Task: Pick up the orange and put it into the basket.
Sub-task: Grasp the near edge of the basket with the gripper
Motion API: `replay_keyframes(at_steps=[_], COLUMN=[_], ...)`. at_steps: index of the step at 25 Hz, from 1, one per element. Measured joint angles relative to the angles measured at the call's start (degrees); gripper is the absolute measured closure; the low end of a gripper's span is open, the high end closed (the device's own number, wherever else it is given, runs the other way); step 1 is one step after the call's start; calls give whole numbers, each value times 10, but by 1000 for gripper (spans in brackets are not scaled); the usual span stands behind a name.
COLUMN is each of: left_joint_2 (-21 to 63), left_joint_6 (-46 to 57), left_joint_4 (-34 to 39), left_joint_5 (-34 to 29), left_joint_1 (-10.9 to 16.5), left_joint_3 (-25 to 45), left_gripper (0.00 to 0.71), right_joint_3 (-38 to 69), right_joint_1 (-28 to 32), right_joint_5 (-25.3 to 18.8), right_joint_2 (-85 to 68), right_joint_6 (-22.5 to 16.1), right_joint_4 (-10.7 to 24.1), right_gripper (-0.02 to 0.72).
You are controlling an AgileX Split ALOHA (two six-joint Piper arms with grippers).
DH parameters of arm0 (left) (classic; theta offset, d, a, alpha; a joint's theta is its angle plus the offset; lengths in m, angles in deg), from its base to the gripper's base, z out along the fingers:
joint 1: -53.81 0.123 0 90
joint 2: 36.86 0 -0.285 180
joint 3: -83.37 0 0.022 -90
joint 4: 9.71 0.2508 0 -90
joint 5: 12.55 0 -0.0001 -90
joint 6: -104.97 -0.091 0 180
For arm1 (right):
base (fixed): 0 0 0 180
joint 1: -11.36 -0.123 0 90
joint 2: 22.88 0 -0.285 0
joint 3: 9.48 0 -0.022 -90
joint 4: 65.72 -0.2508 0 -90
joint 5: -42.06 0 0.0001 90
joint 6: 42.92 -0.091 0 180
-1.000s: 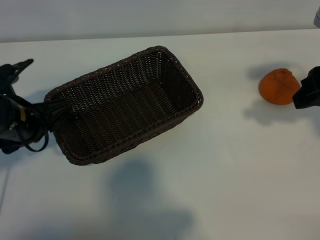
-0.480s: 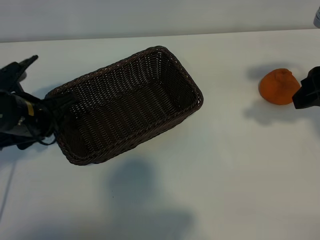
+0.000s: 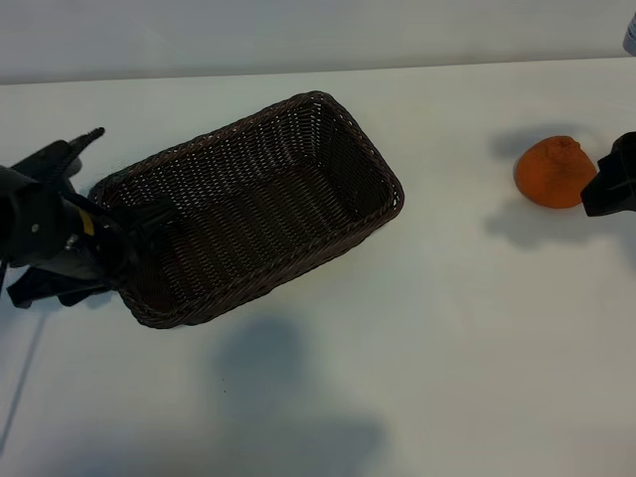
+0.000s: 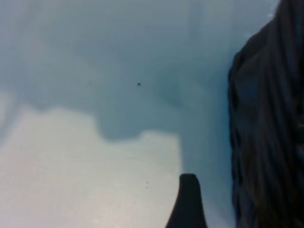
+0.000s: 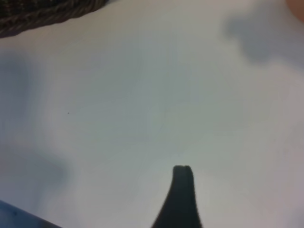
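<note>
No brand, label or writing can be read on anything here. The basket [image 3: 248,204] lies skewed on the white table [image 3: 447,348], and nothing shows inside it. The orange [image 3: 555,172] sits on the table well apart from the basket, toward the right edge of the exterior view, knob end up.

The left gripper [image 3: 119,189] is at the basket's left short end, its jaws spread: one finger reaches over the rim into the basket and the other pokes out behind, over the table. Much of the arm is cut off by the frame edge, and whether a finger touches the wicker is unclear. In the left wrist view only one dark fingertip [image 4: 188,199] shows, with the basket wall [image 4: 266,133] close beside it.

The right gripper [image 3: 611,184] is well above the table, mostly out of frame; only a black block of it shows. Its jaws stand wide and hold nothing. The right wrist view shows one fingertip [image 5: 182,190] over bare table, a strip of basket rim [image 5: 42,14] and a sliver of orange [image 5: 298,7] at a corner.
</note>
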Motion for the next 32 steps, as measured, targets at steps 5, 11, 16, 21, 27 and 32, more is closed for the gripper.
replay_keyframes(at_steps=[5,11,16,21,27,32], left_joint_2=[-15,-31,-52,-61,-63,-65], left_joint_6=[-4,-8,-21,-28,-38,-36], left_joint_4=[-13,-15,-16,-28,-45,-53], left_joint_5=[3,6,8,15,28,40], left_joint_1=[0,0,0,0,0,0], left_joint_3=[-7,-7,-8,-8,-8,-10], left_gripper=[118,118,118,118,194,318], right_joint_3=[0,0,0,0,0,0], right_joint_1=[0,0,0,0,0,0], right_joint_5=[0,0,0,-1,-1,-1], right_joint_2=[0,0,0,0,0,0], right_joint_6=[0,1,2,2,2,2], right_joint_4=[0,0,0,-1,-1,-1], right_gripper=[108,108,108,108,108,108])
